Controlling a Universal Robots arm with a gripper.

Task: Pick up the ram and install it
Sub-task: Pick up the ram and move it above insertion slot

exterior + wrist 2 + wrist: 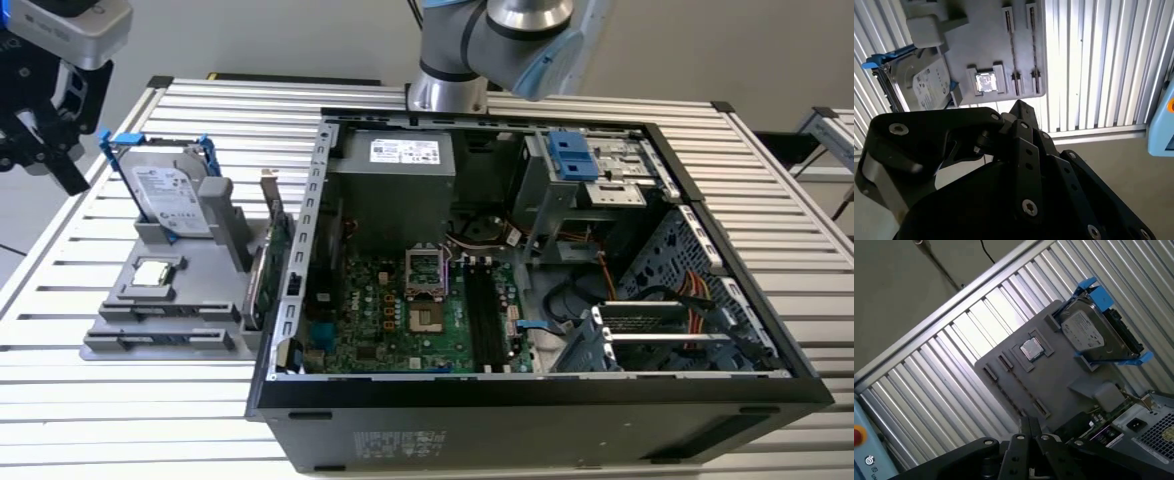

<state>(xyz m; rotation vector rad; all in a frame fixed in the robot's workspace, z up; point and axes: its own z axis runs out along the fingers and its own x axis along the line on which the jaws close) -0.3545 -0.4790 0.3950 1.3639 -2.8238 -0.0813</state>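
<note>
Table: a ribbed, silvery metal table [134, 400] filled most of the exterior view, its slats running across the frame.
Second table: a similar slatted edge [834, 140] stood at the upper right.
Wall: a plain grey wall [721, 40] ran along the top.
Floor: a dull grey-beige floor [904, 280] lay beyond the table's edge in the first wrist view.
Light: bright glare whitened several slats [1074, 60] in the second wrist view.

Exterior view: high, facing steeply down on case [534, 420], fixture [200, 300] beside it. Both wrist views: above fixture, looking down past gripper [1029, 424]. All three share fixture.
</note>
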